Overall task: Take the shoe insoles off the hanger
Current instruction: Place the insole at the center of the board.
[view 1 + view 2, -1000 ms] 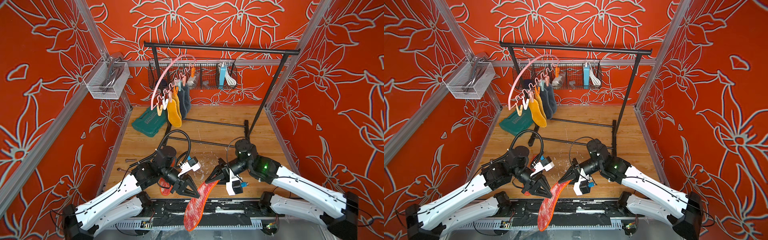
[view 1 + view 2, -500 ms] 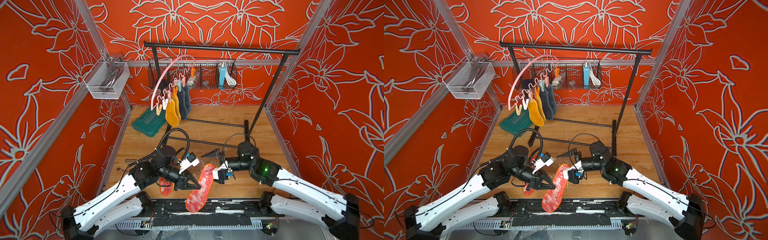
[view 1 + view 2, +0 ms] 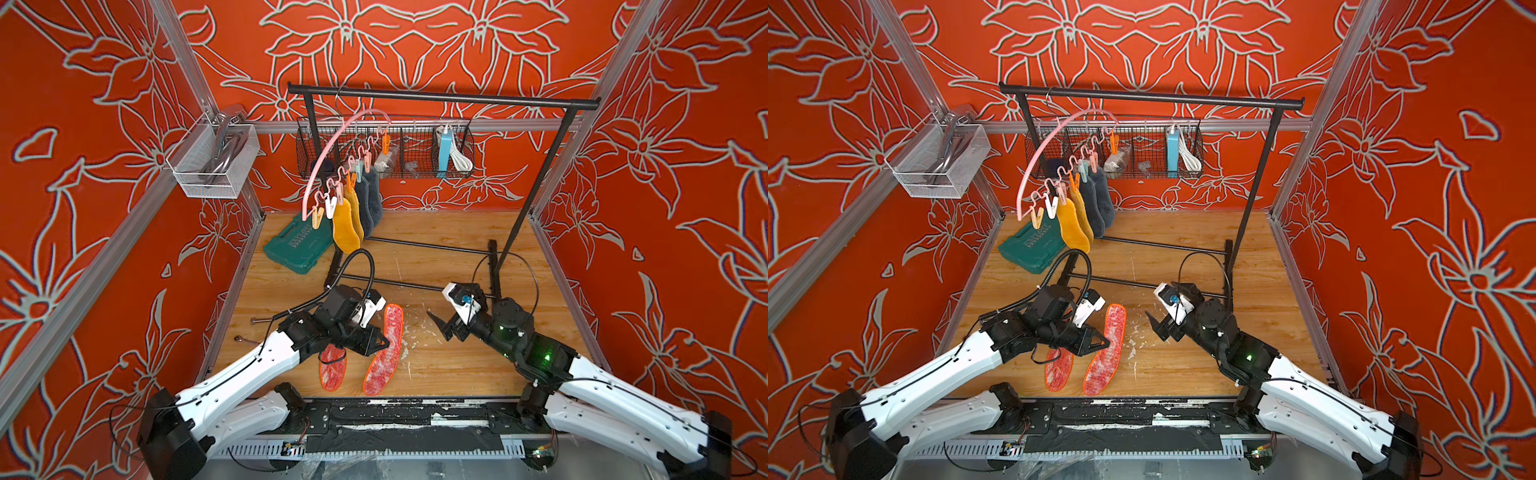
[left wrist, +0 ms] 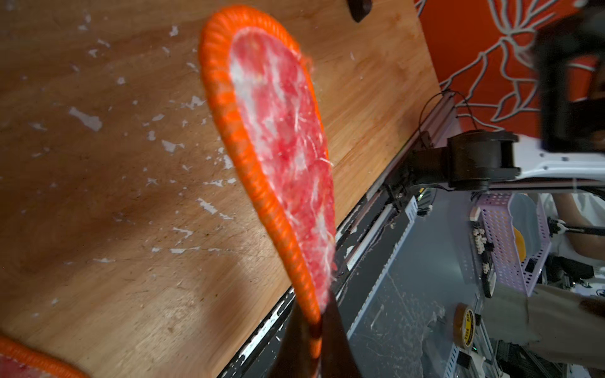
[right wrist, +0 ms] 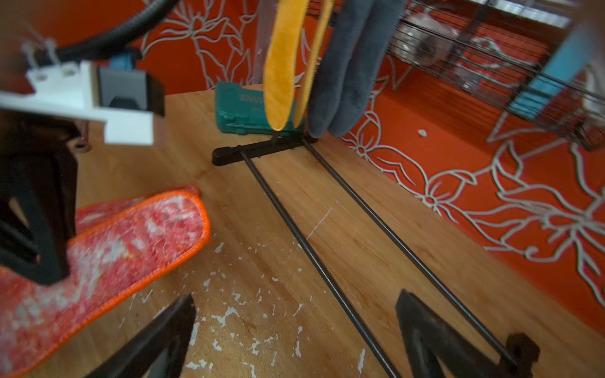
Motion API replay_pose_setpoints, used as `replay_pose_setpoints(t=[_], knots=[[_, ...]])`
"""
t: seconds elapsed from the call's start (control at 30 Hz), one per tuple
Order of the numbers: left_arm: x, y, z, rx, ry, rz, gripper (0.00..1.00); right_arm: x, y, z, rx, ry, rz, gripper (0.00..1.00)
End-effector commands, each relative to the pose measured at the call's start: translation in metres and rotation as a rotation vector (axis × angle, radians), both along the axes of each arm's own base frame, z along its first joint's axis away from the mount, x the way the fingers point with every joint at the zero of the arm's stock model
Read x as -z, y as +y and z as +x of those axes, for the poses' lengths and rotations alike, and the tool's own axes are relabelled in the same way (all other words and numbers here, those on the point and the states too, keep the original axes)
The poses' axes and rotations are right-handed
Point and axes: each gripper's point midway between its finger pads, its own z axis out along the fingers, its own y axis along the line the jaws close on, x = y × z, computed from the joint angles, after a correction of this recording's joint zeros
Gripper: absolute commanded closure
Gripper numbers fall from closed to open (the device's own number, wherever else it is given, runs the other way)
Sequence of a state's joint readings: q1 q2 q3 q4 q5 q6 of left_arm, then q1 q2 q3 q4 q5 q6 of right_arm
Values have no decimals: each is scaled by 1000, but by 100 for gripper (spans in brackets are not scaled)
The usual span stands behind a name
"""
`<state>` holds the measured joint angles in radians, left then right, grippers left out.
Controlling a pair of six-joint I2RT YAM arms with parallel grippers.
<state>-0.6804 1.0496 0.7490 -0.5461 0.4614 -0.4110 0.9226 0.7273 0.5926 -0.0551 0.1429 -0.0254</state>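
Hanger [image 3: 310,184]: far beyond both jaws, four shoe insoles [image 3: 345,228] pegged, two yellow, two grey. Red insole [image 3: 378,370]: rim pinched in the closed jaws of the left gripper [image 3: 385,344], beside its mate [image 3: 332,368] on the table [image 3: 436,249]; should lie flat before release. Right gripper [image 3: 438,327]: jaws wide, empty.

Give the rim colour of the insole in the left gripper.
Orange; insole shows best in left wrist view.

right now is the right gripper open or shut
Open. In the right wrist view the right gripper has its two black fingers spread wide apart, with only the wooden tabletop and a black rod of the rack between them.
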Motion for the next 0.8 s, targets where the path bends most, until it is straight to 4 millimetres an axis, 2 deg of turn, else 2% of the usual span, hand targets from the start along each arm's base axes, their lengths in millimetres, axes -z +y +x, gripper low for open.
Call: replay_pose_setpoints(t=[0.0, 0.07, 0.17, 0.4, 0.5, 0.57, 0.7, 0.73, 0.77], knots=[[17, 7, 16, -92, 48, 92, 100, -9, 0, -5, 29, 147, 130, 1], [31, 11, 23, -126, 67, 153, 100, -6, 11, -12, -26, 200, 131, 1], [48, 25, 35, -178, 59, 250, 100, 6, 16, -7, 21, 321, 142, 0], [69, 49, 61, -295, 71, 324, 100, 39, 48, -13, -12, 567, 173, 1], [82, 54, 67, -340, 115, 290, 100, 56, 60, -18, -34, 666, 180, 1], [90, 61, 69, -358, 119, 309, 100, 78, 59, -12, 36, 722, 150, 4], [100, 66, 70, -345, 119, 359, 94, 110, 62, -12, 99, 833, 74, 15], [103, 70, 71, -339, 109, 384, 87, 116, 66, -13, 99, 863, 64, 18], [105, 74, 71, -332, 102, 414, 74, 121, 70, -15, 90, 894, 60, 22]])
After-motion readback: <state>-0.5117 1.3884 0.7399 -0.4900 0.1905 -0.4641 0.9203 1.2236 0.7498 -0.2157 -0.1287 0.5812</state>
